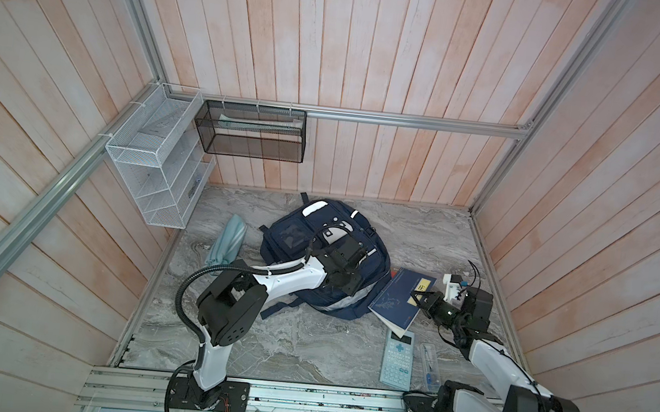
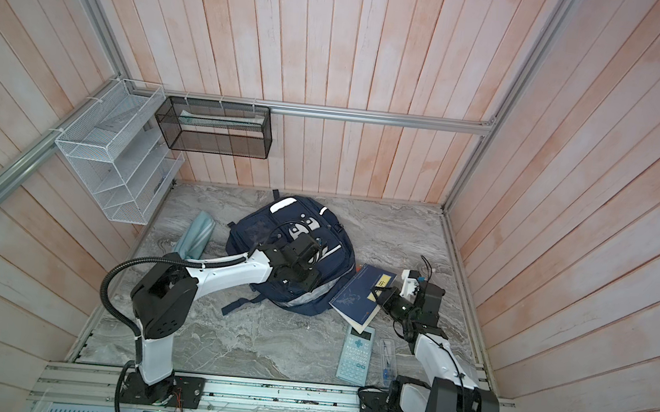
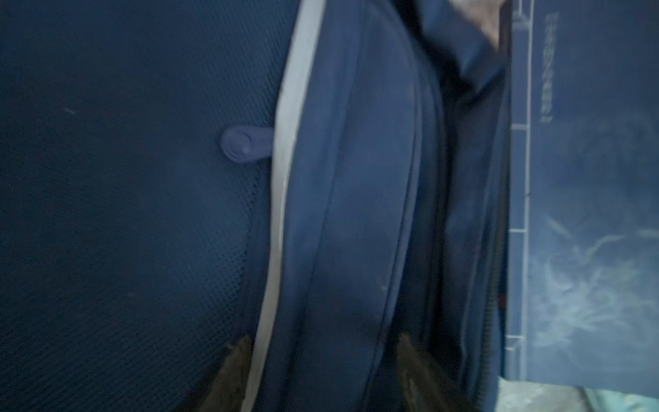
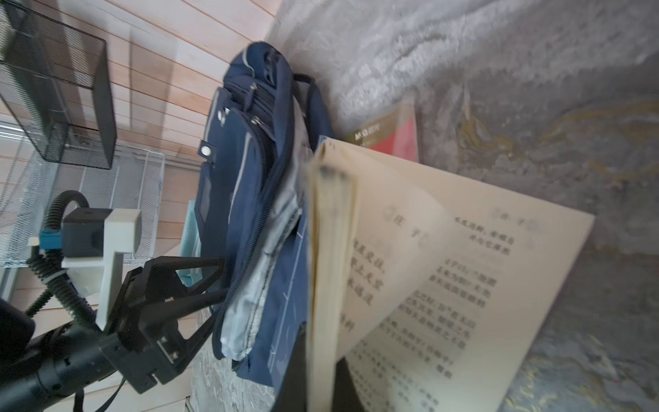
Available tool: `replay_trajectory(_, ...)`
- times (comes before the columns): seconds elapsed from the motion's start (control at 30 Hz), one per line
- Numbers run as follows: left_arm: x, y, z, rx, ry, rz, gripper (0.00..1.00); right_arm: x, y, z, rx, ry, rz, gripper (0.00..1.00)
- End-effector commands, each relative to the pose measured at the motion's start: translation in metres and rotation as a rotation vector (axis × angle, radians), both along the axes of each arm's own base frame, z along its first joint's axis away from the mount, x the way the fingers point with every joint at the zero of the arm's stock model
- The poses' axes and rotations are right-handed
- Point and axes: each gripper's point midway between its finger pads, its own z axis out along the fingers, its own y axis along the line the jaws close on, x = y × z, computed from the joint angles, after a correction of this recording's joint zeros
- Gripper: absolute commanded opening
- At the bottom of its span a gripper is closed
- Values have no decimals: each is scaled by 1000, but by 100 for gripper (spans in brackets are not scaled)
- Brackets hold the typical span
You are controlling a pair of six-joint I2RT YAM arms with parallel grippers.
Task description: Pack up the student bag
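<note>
The student bag (image 1: 305, 229) (image 2: 259, 229), a large navy-blue fabric backpack with white reflective stripes, lies front up at the far middle of the grey marble-patterned tabletop (image 1: 284, 344). My left gripper (image 1: 343, 285) (image 4: 224, 277) hangs over its near right part with the jaws spread apart. In the left wrist view my two fingertips (image 3: 235, 360) stand on either side of a navy fold of the bag (image 3: 356, 214), beside a white stripe (image 3: 281, 178).

My right gripper (image 1: 418, 298) (image 2: 379, 295) is clamped on the right edge of a navy-blue softcover book with a yellow label (image 1: 391, 303), which lies just right of the bag and touches it. In the right wrist view its cream printed pages (image 4: 445, 285) fan open.

Nearer to me, a pale-blue calculator (image 1: 398, 358) and a clear plastic pen case (image 1: 429, 361) lie side by side. A pale teal soft bundle (image 1: 228, 242) lies left of the bag.
</note>
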Motion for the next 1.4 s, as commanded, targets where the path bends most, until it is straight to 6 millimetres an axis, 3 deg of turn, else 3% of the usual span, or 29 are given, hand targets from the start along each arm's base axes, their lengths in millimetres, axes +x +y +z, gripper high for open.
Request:
replay_trajectory(0.0, 5, 2, 3, 72, -49, -45, 71, 10, 5, 15, -14, -63, 63, 0)
replay_trajectory(0.2, 6, -3, -8, 187, -127, -67, 91, 7, 3, 20, -31, -77, 48, 0)
replay_trajectory(0.27, 7, -3, -17, 209, -120, -66, 91, 6, 3, 20, -27, -76, 48, 0)
replay_trajectory(0.3, 9, -1, -21, 226, -122, -55, 84, 4, 5, 21, -20, -78, 58, 0)
replay_trajectory(0.33, 12, 2, -25, 244, -124, -39, 68, 4, 6, 23, -6, -81, 63, 0)
replay_trajectory(0.4, 17, -1, -19, 237, -127, -36, 24, 2, 10, 32, 20, -96, 73, 0)
replay_trajectory(0.43, 20, -3, -7, 218, -145, -32, 1, 1, 13, 38, 33, -104, 79, 0)
replay_trajectory(0.5, 25, -7, 27, 162, -179, -26, 0, -1, 19, 52, 35, -125, 90, 0)
replay_trajectory(0.67, 42, 0, 136, -152, -176, 7, 0, -7, 39, 87, 114, -158, 96, 0)
replay_trajectory(0.77, 49, 15, 172, -234, -198, 12, 0, -3, 50, 103, 138, -192, 88, 0)
replay_trajectory(0.93, 55, 31, 195, -315, -185, 17, 0, 15, 83, 108, 181, -190, 97, 0)
replay_trajectory(1.1, 56, 32, 213, -401, -190, -11, 0, 56, 136, 109, 185, -232, 171, 0)
replay_trajectory(1.23, 59, 32, 216, -412, -191, -5, 0, 103, 160, 73, 153, -164, 104, 0)
replay_trajectory(1.3, 61, 30, 215, -419, -184, -2, 0, 125, 182, 50, 173, -119, 106, 7)
replay_trajectory(1.37, 62, 30, 212, -422, -176, 4, 0, 139, 209, 40, 202, -96, 162, 15)
